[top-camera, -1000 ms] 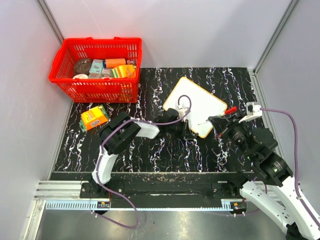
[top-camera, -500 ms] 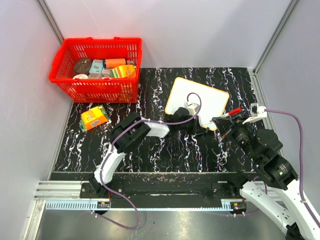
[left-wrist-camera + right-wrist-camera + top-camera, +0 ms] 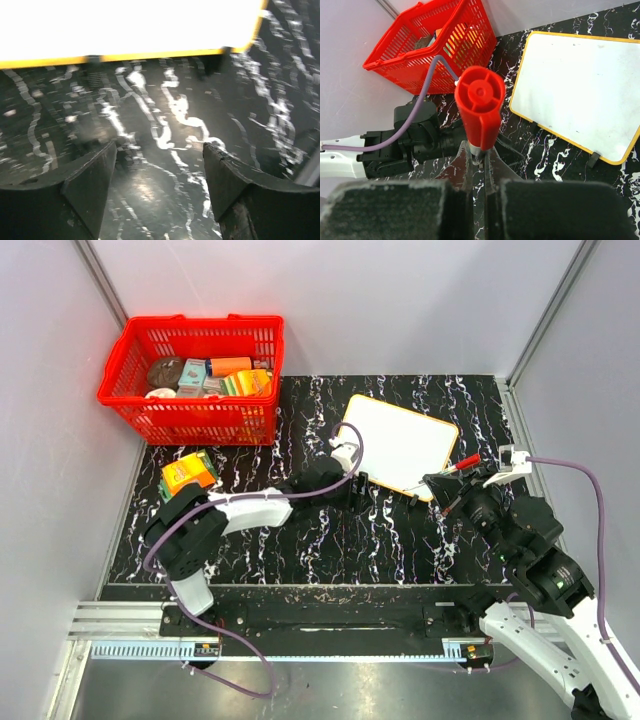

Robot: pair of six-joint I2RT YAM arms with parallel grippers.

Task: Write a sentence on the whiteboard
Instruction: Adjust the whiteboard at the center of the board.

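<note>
At the far left stands the red basket (image 3: 190, 375), full of small packs, with an orange box (image 3: 188, 475) on the table just in front of it. Neither matters for us here.

Next comes the left gripper (image 3: 160, 175). Its jaws stand wide and nothing lies between them. It sits low over the dark table, near the closest edge of the whiteboard (image 3: 400, 445) but apart from it.

The whiteboard lies flat on the table, right of centre, turned a little askew, and we see no writing on it. We judge it thin, light and stiff, with a slick face. Under the push of a pen it will likely slide or turn, so it needs steadying. The yellow rim (image 3: 150, 52) at the near edge is the best place to pinch or press, clear of the writing area.

At the right, the right gripper (image 3: 479, 162) is clamped on a red marker (image 3: 480, 107), held off the board's right corner. The marker is smooth and round and may twist in the grip. We cannot tell whether its cap is on.
</note>
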